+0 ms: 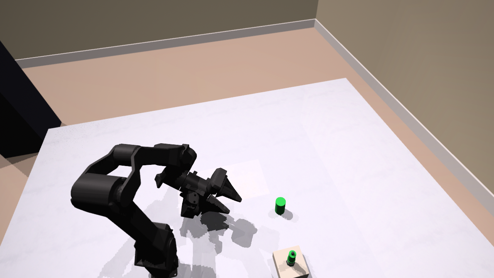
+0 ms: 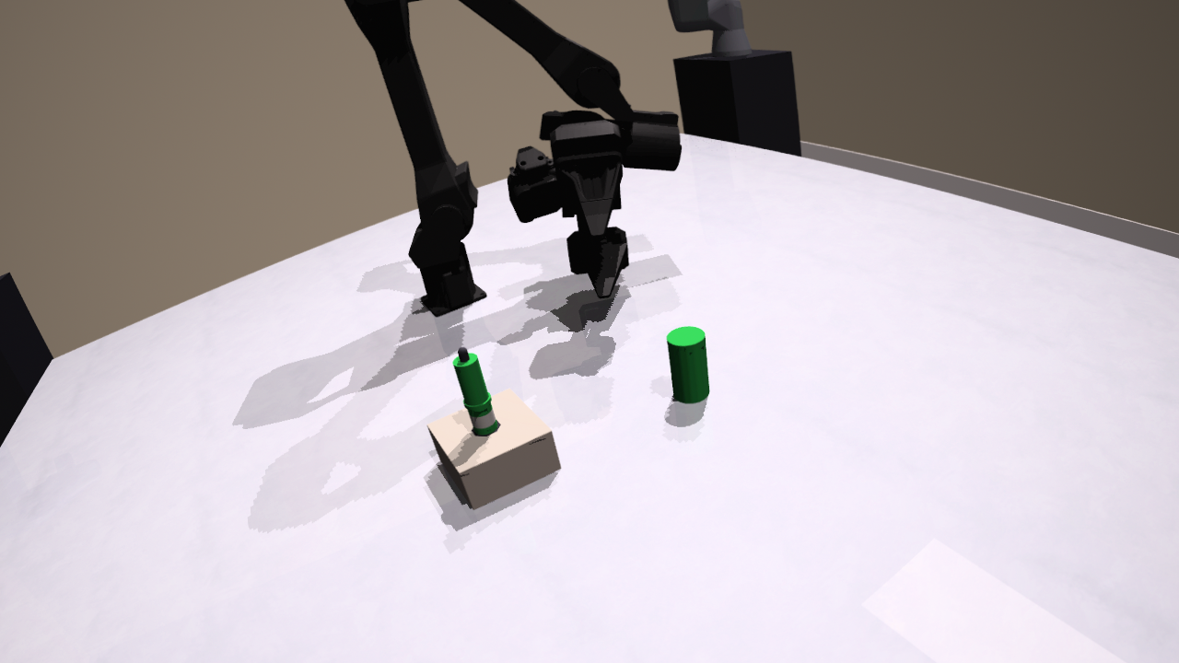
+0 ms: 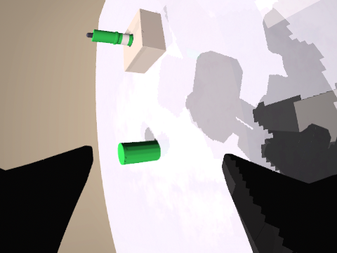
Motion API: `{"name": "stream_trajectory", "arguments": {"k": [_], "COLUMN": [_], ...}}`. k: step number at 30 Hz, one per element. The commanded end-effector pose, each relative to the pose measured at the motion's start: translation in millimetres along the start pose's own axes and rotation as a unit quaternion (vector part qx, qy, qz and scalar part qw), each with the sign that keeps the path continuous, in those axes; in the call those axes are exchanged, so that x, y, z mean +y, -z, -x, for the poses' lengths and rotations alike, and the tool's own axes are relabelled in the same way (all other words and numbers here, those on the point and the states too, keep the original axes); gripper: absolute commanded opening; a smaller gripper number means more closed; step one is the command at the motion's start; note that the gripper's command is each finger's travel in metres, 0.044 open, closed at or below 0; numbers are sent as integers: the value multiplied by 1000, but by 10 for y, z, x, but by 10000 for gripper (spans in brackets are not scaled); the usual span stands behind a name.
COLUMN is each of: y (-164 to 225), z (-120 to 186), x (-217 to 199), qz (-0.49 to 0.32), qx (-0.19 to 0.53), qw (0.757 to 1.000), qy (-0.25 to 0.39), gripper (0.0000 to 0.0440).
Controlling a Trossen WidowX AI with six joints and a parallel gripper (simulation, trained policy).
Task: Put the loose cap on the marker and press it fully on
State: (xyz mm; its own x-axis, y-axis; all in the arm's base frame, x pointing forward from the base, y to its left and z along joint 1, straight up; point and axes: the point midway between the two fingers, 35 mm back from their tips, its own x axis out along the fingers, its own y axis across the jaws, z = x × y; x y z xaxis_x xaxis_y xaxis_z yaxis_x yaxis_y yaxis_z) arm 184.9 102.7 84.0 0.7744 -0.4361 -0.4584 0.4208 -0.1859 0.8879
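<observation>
So the white, faintly marbled tabletop (image 1: 345,165) (image 2: 824,494) (image 3: 182,211) is set against plain brown walls (image 1: 172,20) (image 2: 205,148) (image 3: 45,70), with pinkish floor (image 1: 172,79) seen past it. The green cylindrical cap (image 1: 279,206) (image 2: 688,365) (image 3: 140,152) is stood upright on it, out ahead of the black two-fingered gripper (image 1: 235,205) (image 2: 605,265) (image 3: 159,158), not touched. Fingers are spread wide, nothing held. The uncapped green marker (image 1: 291,257) (image 2: 472,383) (image 3: 107,36) is seated upright in the beige square block (image 1: 281,264) (image 2: 515,465) (image 3: 152,31).

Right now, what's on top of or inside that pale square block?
A slim green marker with a black tip stands up from the pale block. Its lower end is hidden inside; nothing else shows on top.
</observation>
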Motion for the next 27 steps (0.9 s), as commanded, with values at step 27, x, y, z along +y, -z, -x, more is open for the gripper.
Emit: {"name": "stream_trajectory", "arguments": {"k": [27], "y": [422], "z": [-78], "x": [530], "qz": [-90], "qx": [-46], "qw": [994], "qy": [43], "gripper": [255]}}
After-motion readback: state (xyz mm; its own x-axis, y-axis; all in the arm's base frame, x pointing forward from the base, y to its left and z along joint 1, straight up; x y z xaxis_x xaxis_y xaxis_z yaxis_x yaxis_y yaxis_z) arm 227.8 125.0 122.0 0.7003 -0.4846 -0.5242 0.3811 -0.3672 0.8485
